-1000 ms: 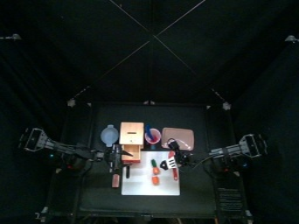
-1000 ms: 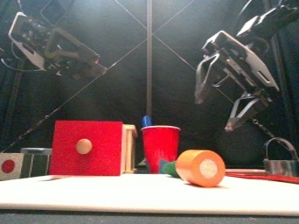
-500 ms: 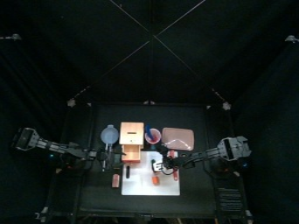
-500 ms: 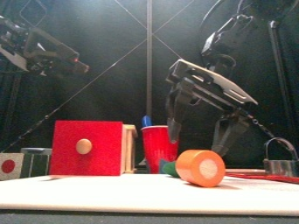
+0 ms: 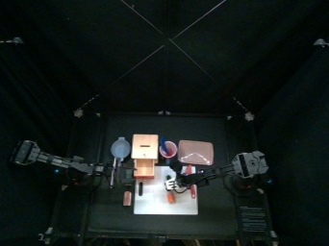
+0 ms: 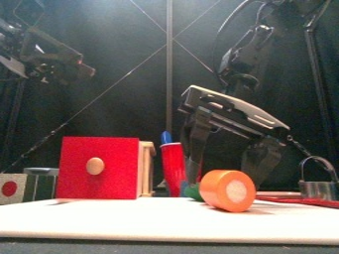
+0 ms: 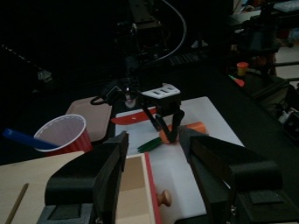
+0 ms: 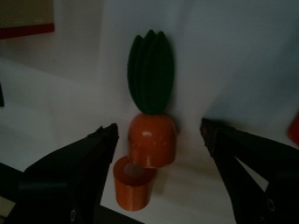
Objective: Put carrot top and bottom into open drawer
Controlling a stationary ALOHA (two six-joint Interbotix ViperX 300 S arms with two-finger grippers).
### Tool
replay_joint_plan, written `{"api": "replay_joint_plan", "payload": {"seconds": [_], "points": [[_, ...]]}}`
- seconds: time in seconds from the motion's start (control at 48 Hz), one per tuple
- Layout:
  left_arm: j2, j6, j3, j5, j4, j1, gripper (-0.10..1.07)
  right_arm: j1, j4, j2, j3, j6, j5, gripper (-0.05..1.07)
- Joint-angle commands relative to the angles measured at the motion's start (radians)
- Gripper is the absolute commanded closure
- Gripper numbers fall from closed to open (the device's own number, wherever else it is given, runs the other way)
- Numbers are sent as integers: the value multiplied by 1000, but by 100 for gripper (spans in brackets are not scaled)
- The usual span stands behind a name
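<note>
Front view, nearest first: I read the orange carrot bottom lying on the white mat close to the table's front edge, its round cut face toward the camera. Behind it to the left stands the wooden box with its red knobbed face, and beside that the red cup holding a blue stick. A metal thing sits at the far right.

Right wrist view: the right gripper hangs over the mat with its jaws spread wide and nothing held. The carrot top, orange stub with dark green leaves, lies between the two jaws, touching neither, and the carrot bottom lies just beside its orange end, nearer the camera. White mat shows on either side of both pieces.

Top view: the right gripper is over the mat, just to the right of the box and its drawer. The pink square thing lies behind it.

Left wrist view: the left gripper is spread and empty, hovering over the open drawer; bare mat separates the drawer's edge from the carrot top.
</note>
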Motion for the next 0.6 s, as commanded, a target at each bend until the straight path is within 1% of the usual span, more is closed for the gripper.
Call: {"api": "replay_joint_plan", "payload": {"seconds": [0.0,0.083,0.167,0.417,0.521,0.583], "points": [[0,-3,-14,-5,8,-3,12,5,2,-15,-25,-2,14,0],[-2,-3,-14,-5,8,-3,12,11,5,-15,-28,-2,35,2],[-2,-3,-14,-5,8,-3,12,15,11,-15,-29,0,49,6],[-2,-5,-11,-3,6,-3,12,18,11,-12,-49,0,54,30],[-2,-5,-11,-3,6,-3,12,18,-3,-23,-63,-5,55,35],[0,-5,-12,-3,5,-3,12,18,-25,-34,-71,-11,57,35]]}}
